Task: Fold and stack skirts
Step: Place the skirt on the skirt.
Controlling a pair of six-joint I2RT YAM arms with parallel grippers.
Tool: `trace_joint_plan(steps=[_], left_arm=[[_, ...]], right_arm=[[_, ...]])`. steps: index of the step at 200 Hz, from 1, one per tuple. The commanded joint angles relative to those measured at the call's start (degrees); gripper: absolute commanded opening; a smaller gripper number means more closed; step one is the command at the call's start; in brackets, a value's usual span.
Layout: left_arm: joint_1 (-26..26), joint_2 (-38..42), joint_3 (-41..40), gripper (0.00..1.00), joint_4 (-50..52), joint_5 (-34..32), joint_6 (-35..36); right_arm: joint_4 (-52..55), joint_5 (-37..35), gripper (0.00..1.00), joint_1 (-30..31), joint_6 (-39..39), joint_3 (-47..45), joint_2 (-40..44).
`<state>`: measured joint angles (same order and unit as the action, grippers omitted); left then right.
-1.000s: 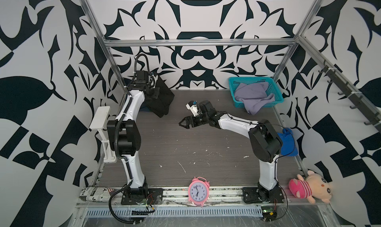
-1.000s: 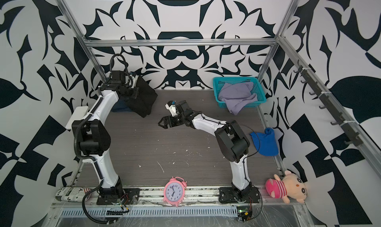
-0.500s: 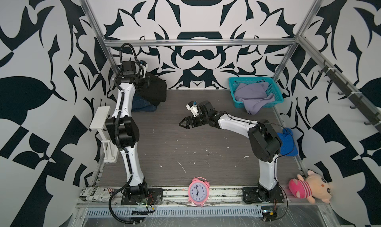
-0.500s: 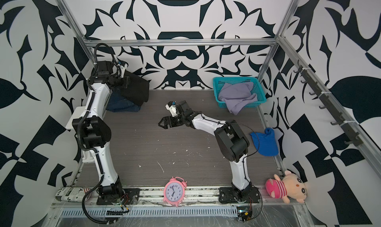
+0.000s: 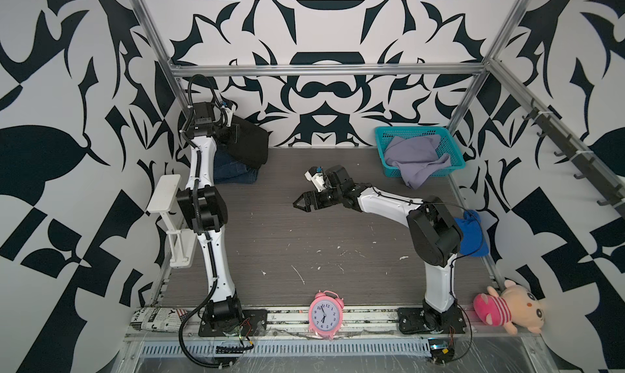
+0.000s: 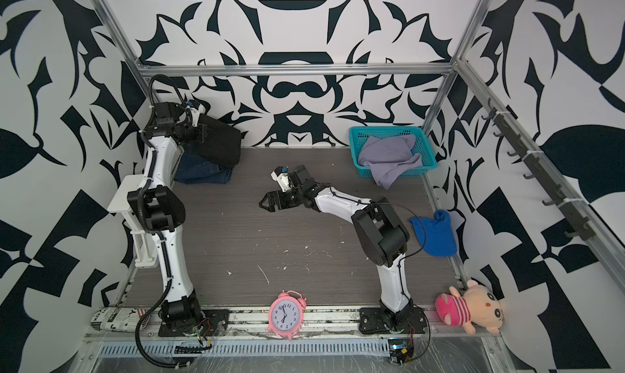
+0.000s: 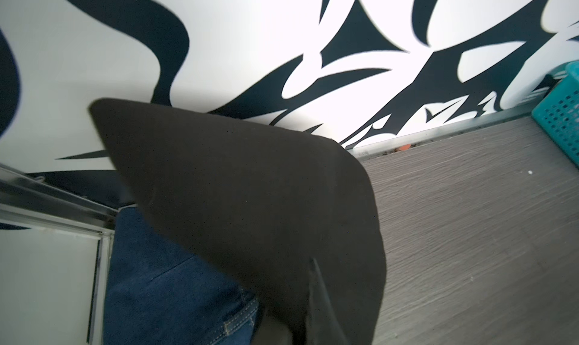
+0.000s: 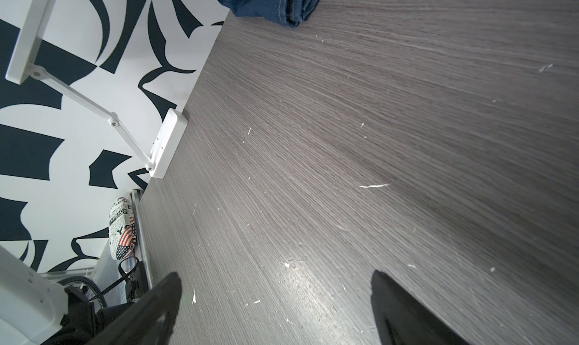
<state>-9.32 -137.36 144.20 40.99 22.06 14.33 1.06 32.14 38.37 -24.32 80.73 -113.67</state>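
The left fingers (image 5: 232,135) are clamped shut on the black skirt (image 5: 253,145). They hold it raised in the far left corner, close to the back wall (image 5: 324,93). The cloth hangs from the grip as a broad flat sheet. In the left wrist view the black skirt (image 7: 250,202) fills the middle, with the edge of one finger (image 7: 317,299) against it.

The denim skirt (image 5: 233,173) lies folded on the tabletop (image 5: 304,246) in that corner, partly under the hanging black cloth. I cannot tell whether the two touch.

The lavender skirt (image 5: 414,161) sits crumpled in the teal basket (image 5: 412,131) at the far right corner. A flap of it spills over the near rim onto the tabletop.

The right fingers (image 5: 306,198) are spread wide and hold nothing. They hover over the middle of the tabletop, pointing toward the left side. In the right wrist view a fold of the denim skirt (image 8: 275,2) shows well beyond the right fingers (image 8: 163,299), and bare tabletop lies between the two tips.
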Motion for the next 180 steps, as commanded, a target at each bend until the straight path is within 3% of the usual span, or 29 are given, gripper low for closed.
trace_joint_plan(steps=[1, 22, 58, 76, 115, 127, 137, 142, 146, 158, 173, 180], left_arm=[[-2.1, -1.2, 0.3, 0.00, -0.7, 4.3, 1.1], [-5.2, -2.4, -1.3, 0.00, -2.0, 8.7, 1.1], [-8.6, -5.7, 0.4, 0.00, 1.1, 9.0, 6.1], [-10.4, -5.3, -3.0, 0.00, -1.9, 9.3, 5.8], [-11.9, -8.8, -2.1, 0.00, -2.7, 9.1, 5.2], [-11.4, -9.4, -2.2, 0.18, -2.9, 4.8, 5.9], [-11.0, -9.5, -2.4, 0.14, -3.4, 0.9, 6.6], [-10.8, -9.6, -2.4, 0.18, -3.6, -0.7, 6.9], [-10.5, -9.5, -2.5, 0.28, -4.0, -2.4, 7.0], [-9.9, -8.9, -2.5, 0.74, -5.1, -7.5, 6.8], [-8.9, -7.5, -2.1, 0.83, -5.7, -10.5, 7.0], [-8.5, -6.7, -2.0, 0.95, -6.5, -13.2, 6.6]], right_arm=[[-0.4, 0.6, 0.97, 0.4, -0.4, 1.0, 4.1], [0.6, 0.4, 0.97, 0.5, -0.3, 1.1, 4.5], [2.2, 0.0, 0.97, 0.7, 0.2, 2.0, 4.6], [2.7, -0.3, 0.97, 0.9, 0.3, 2.7, 4.4], [4.3, -0.1, 0.96, 1.7, 0.5, 4.6, 3.6], [5.0, -0.1, 0.96, 1.9, 0.8, 5.2, 3.5], [5.4, -0.1, 0.96, 2.1, 1.1, 5.6, 3.5], [5.5, -0.1, 0.96, 2.2, 1.1, 5.7, 3.6], [5.5, -0.1, 0.96, 2.2, 1.1, 5.7, 3.6], [5.4, -0.1, 0.96, 2.3, 1.2, 5.8, 3.6], [5.1, 0.0, 0.96, 2.5, 1.1, 5.9, 3.4], [5.0, 0.2, 0.96, 2.6, 0.9, 6.0, 3.2]])
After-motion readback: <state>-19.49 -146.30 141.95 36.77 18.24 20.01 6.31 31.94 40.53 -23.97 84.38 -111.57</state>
